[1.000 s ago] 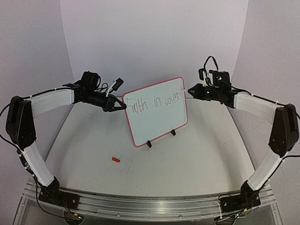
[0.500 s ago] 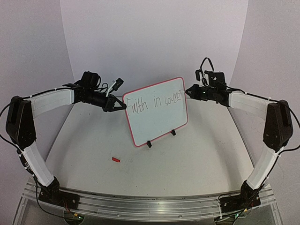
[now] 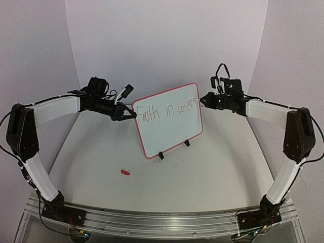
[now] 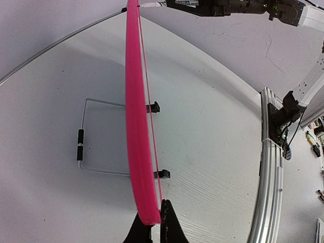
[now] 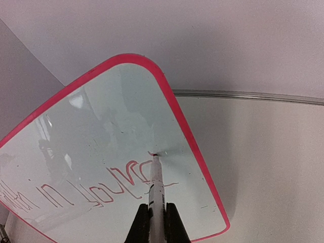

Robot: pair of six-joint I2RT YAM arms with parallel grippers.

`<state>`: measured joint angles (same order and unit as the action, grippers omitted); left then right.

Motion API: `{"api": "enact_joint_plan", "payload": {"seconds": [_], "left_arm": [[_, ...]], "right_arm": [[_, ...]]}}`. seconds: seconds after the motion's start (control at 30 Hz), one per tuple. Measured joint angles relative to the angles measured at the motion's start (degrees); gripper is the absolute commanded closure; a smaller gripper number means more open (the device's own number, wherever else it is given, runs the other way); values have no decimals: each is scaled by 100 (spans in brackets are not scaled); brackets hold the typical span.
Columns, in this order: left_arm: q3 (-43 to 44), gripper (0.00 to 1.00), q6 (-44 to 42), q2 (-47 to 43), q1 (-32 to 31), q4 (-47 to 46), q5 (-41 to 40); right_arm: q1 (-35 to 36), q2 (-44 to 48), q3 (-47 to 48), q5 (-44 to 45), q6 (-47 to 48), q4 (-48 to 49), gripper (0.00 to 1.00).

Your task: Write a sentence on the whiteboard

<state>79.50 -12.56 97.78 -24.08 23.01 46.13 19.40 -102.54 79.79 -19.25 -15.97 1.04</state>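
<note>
Right gripper [image 5: 157,212] shifts toward 9 o'clock, clamped on marker [image 5: 156,177]; left gripper [image 4: 154,225] pinches whiteboard [image 4: 136,126] rim. Press lightly.

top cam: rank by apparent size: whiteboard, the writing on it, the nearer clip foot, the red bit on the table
1. whiteboard
2. writing, running across most of the board's top
3. Tie: nearer clip foot and red bit look about alike, too small to rank.

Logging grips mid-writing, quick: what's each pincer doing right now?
Left pincer: closed on the whiteboard by its pink rim.
Right pincer: closed on the marker, tip at the whiteboard.
</note>
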Motion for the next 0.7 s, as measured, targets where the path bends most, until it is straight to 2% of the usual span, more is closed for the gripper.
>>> {"api": "enact_joint_plan", "payload": {"seconds": [0.33,0.7], "left_arm": [[0,100,4,0,0,4,-6],[0,100,4,0,-2,4,-4]], "right_arm": [[-9,0,-450,51,-76,129,100],[-9,5,-534,403,-85,147,100]]}}
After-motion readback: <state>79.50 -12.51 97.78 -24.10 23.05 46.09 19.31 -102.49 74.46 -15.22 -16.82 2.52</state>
